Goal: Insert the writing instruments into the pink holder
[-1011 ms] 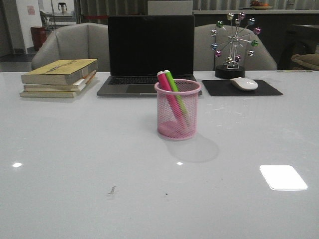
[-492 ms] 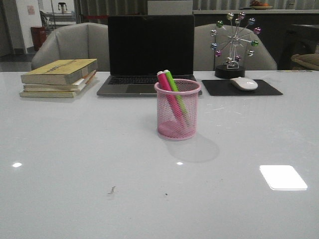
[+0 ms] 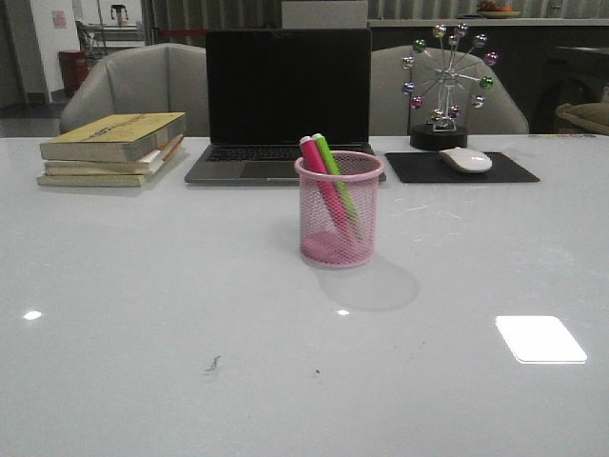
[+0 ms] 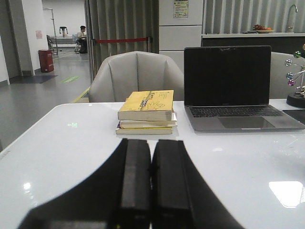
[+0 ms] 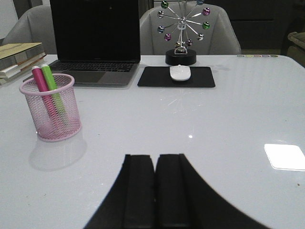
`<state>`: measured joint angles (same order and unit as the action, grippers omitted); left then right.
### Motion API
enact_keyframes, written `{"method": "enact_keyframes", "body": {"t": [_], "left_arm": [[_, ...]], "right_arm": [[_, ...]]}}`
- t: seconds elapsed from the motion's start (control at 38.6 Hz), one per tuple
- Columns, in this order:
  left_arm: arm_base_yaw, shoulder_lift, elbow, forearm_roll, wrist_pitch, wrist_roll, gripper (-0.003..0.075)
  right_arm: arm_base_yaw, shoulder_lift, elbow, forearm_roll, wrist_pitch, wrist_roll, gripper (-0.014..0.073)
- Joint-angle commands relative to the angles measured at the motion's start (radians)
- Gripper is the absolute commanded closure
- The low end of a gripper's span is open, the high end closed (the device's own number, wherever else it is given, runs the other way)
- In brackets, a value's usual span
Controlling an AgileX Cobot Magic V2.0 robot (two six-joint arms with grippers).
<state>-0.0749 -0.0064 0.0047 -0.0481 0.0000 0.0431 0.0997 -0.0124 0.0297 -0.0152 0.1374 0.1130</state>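
Note:
The pink holder (image 3: 339, 210) stands upright at the middle of the white table, in front of the laptop. Inside it lean the magenta marker (image 3: 322, 184) and the lime green marker (image 3: 332, 171), their tops poking above the rim. The right wrist view shows the same holder (image 5: 50, 108) with both markers (image 5: 44, 81) in it, well away from my right gripper (image 5: 155, 157), which is shut and empty. My left gripper (image 4: 151, 142) is shut and empty too, well above the table and facing the stack of books. Neither gripper appears in the front view.
A laptop (image 3: 285, 100) sits behind the holder. A stack of books (image 3: 112, 149) lies at the back left. At the back right are a black mouse pad with a white mouse (image 3: 465, 160) and a ferris-wheel ornament (image 3: 442, 86). Two chairs stand behind the table.

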Motion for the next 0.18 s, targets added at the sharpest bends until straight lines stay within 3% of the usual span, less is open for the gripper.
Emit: {"method": "enact_keyframes", "body": {"t": [0.0,0.16], "left_arm": [[0.002,-0.022,0.003,-0.011,-0.085,0.000,0.0621],[0.002,-0.022,0.003,-0.011,-0.085,0.000,0.0621]], "right_arm": [[-0.007,-0.011,0.002,-0.009,-0.084,-0.010,0.0545],[-0.007,-0.011,0.002,-0.009,-0.084,-0.010,0.0545]]}}
